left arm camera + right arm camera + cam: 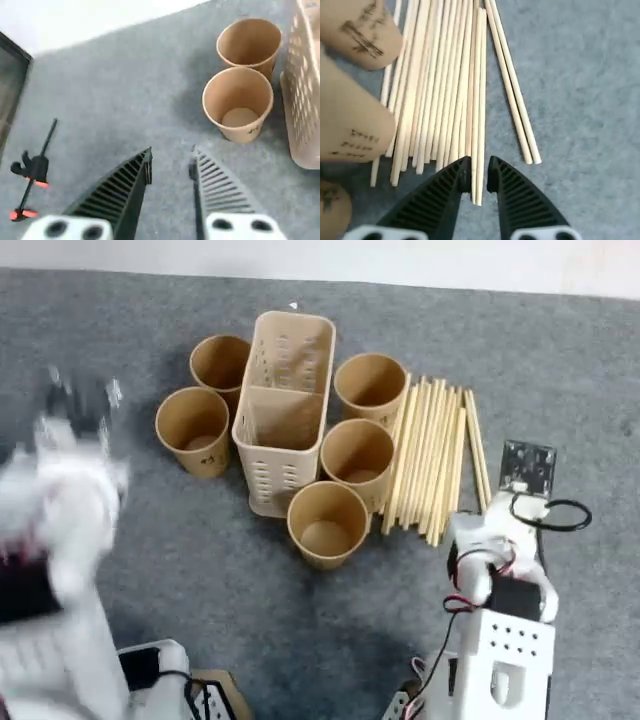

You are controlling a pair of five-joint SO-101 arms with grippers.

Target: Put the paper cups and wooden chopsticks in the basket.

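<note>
A beige slotted basket [285, 410] stands mid-table with brown paper cups around it: two to its left [220, 362] [193, 430] and three to its right [370, 388] [357, 458] [327, 523]. A bundle of wooden chopsticks [435, 460] lies right of the cups. My left gripper [170, 157] is open over bare mat, short of the two left cups [238, 105] [249, 45] and the basket [305, 90]. My right gripper [478, 172] is narrowly open, its fingers on either side of the near ends of the chopsticks [447, 90], not clamping them.
Grey mat covers the table. A black clamp with orange tips [32, 170] lies to the left arm's outer side. The right arm's white body [500, 580] sits near the front right, the left arm [60, 500] at the far left.
</note>
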